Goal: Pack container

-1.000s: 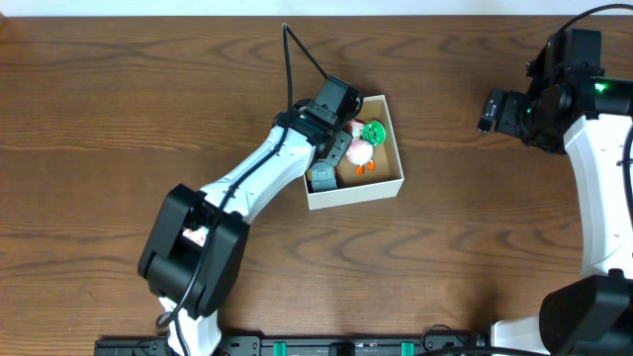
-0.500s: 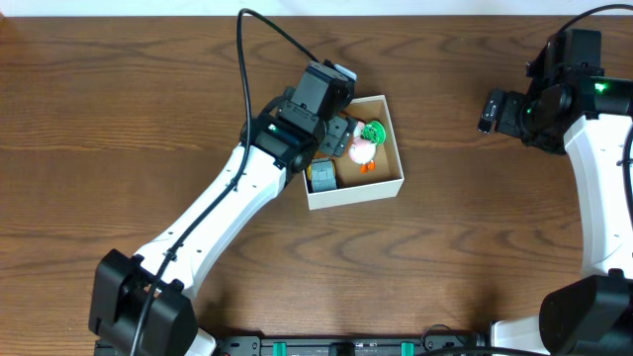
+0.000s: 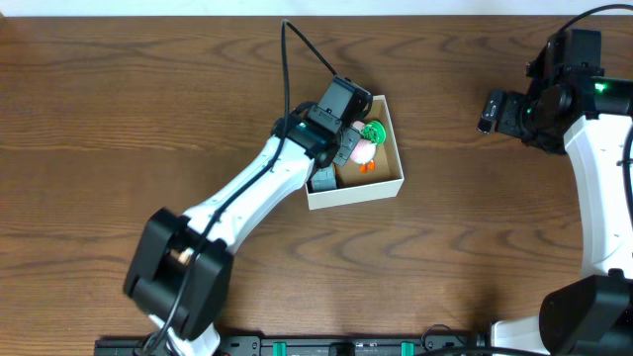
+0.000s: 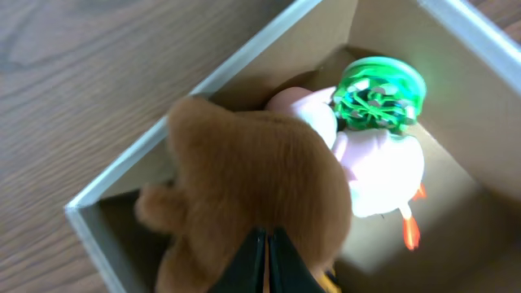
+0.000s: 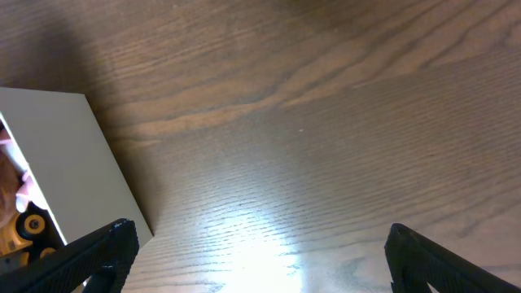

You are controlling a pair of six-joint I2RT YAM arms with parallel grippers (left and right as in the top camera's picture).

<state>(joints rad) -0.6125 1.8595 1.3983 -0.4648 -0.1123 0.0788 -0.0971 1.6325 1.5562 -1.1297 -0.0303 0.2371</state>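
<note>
The container (image 3: 358, 196) is a shallow white-walled box with a tan inside, in the middle of the table. In it lie a brown plush toy (image 4: 244, 163), a white and pink duck toy (image 4: 383, 175) with orange feet, and a green cup-like toy. My left gripper (image 4: 267, 260) hangs just over the brown plush, its black fingers pressed together with nothing between them. In the overhead view the left gripper (image 3: 342, 150) sits over the container's left half. My right gripper (image 3: 492, 111) is far to the right, above bare wood, and it stands wide open (image 5: 260, 244).
A dark grey toy (image 3: 322, 181) lies in the container's front left corner. A yellow wheeled toy (image 5: 32, 224) peeks over the container wall (image 5: 69, 155) in the right wrist view. Brown wooden table (image 3: 119, 119) surrounds the box.
My left arm rose a little and stayed over the container's left half, and its jaws have closed. The right arm has not moved.
</note>
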